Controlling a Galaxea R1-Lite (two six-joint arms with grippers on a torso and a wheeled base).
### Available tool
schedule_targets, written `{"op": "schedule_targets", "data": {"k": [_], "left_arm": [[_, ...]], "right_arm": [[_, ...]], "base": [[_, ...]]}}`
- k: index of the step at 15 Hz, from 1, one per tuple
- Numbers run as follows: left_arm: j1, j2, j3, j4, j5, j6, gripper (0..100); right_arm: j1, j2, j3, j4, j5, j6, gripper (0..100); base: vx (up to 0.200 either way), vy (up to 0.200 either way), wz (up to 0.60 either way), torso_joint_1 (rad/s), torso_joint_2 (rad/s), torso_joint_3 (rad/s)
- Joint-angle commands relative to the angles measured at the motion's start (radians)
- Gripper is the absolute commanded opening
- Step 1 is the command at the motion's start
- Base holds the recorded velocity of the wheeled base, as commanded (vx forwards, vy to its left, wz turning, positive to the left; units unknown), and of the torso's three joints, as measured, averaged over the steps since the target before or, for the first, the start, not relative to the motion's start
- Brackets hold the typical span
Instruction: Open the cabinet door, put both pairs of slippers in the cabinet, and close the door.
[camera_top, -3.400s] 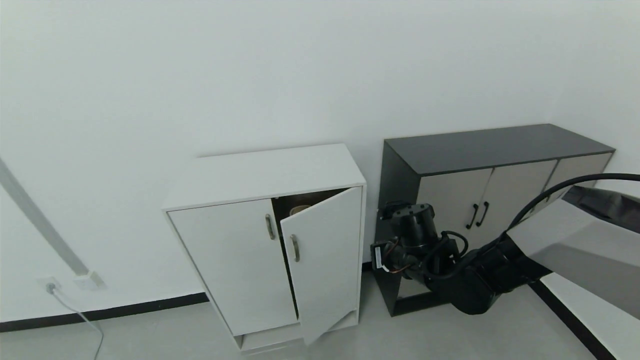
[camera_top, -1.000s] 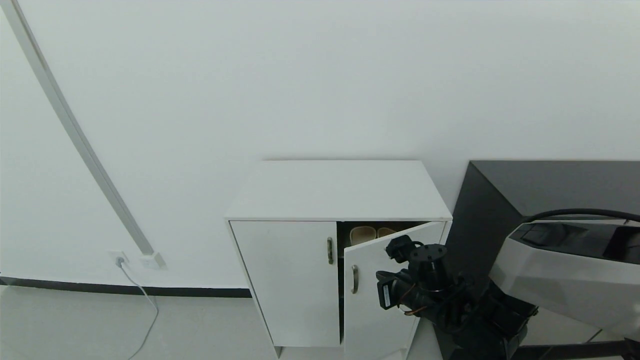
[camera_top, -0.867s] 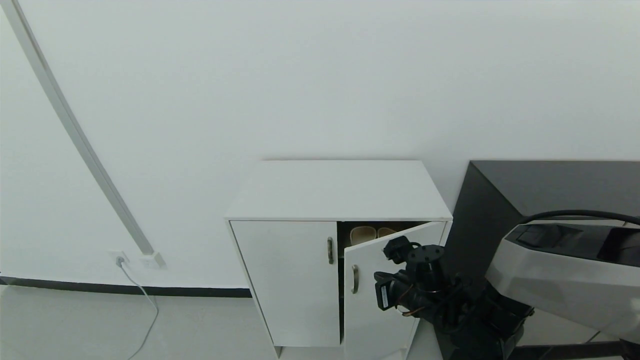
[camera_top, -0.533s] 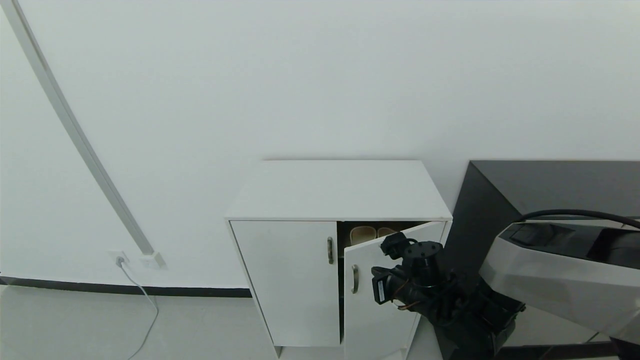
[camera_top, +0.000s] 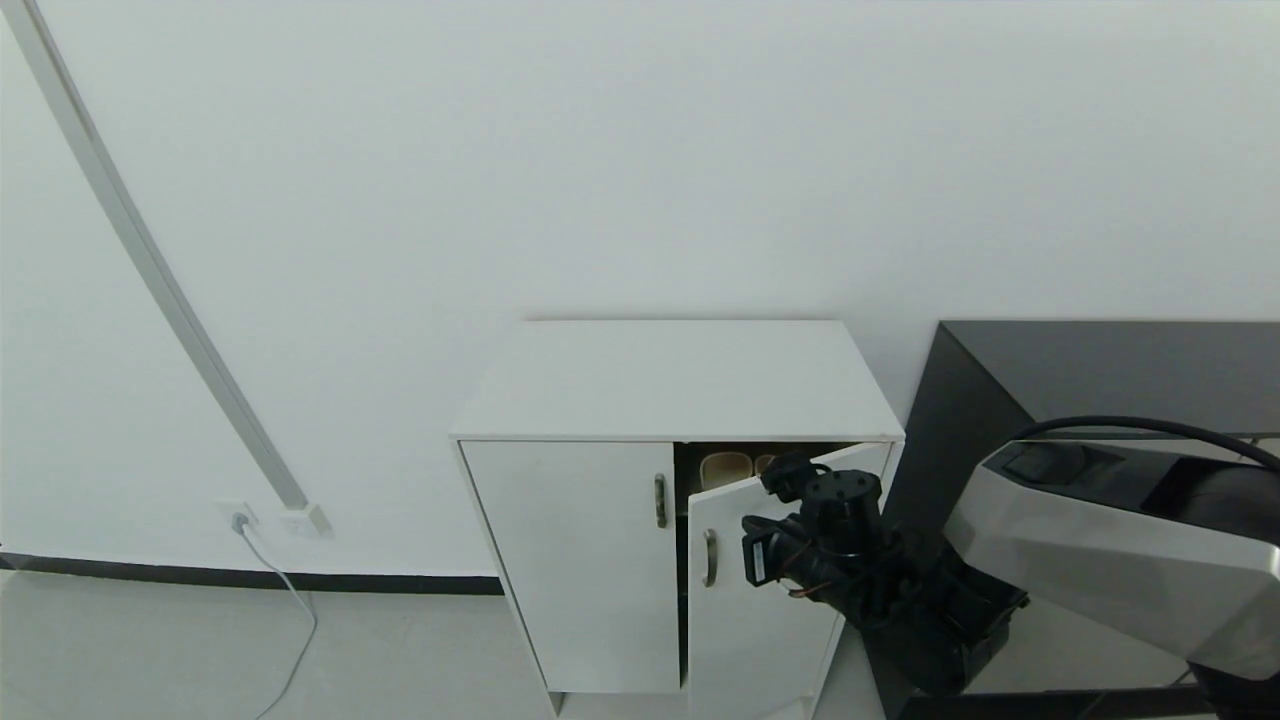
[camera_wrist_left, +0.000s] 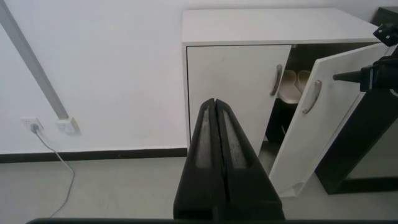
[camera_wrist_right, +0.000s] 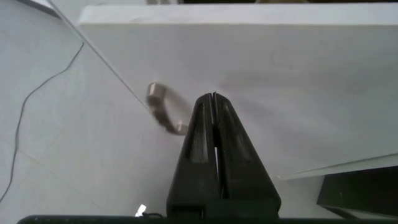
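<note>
White cabinet (camera_top: 680, 380), right door (camera_top: 740, 640) ajar, beige slippers (camera_top: 725, 468) inside. Your right gripper (camera_wrist_right: 214, 98), closed and empty, sits near the door face; left gripper (camera_wrist_left: 214, 103) closed too.

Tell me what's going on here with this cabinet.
The robot is at the white cabinet, whose right door stands partly open while the left door is shut. Beige slippers sit inside. The right tool, shut, is at that door's outer face beside its handle, apparently to push it closed; contact is unclear. The left tool, also shut, hangs back.
</note>
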Motion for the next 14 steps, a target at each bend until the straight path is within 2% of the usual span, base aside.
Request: {"op": "schedule_targets", "data": {"k": [1, 14], "left_arm": [[0.0, 0.001, 0.0, 0.0, 0.0, 0.0, 0], [0.0, 0.001, 0.0, 0.0, 0.0, 0.0, 0]], "right_arm": [[-0.014, 0.024, -0.026, 0.0, 0.001, 0.0, 0], [-0.054, 0.07, -0.128, 0.043, 0.001, 0.0, 0]], "base": [[0.0, 0.0, 0.0, 0.0, 0.0, 0.0], [0.0, 0.0, 0.0, 0.0, 0.0, 0.0]]}}
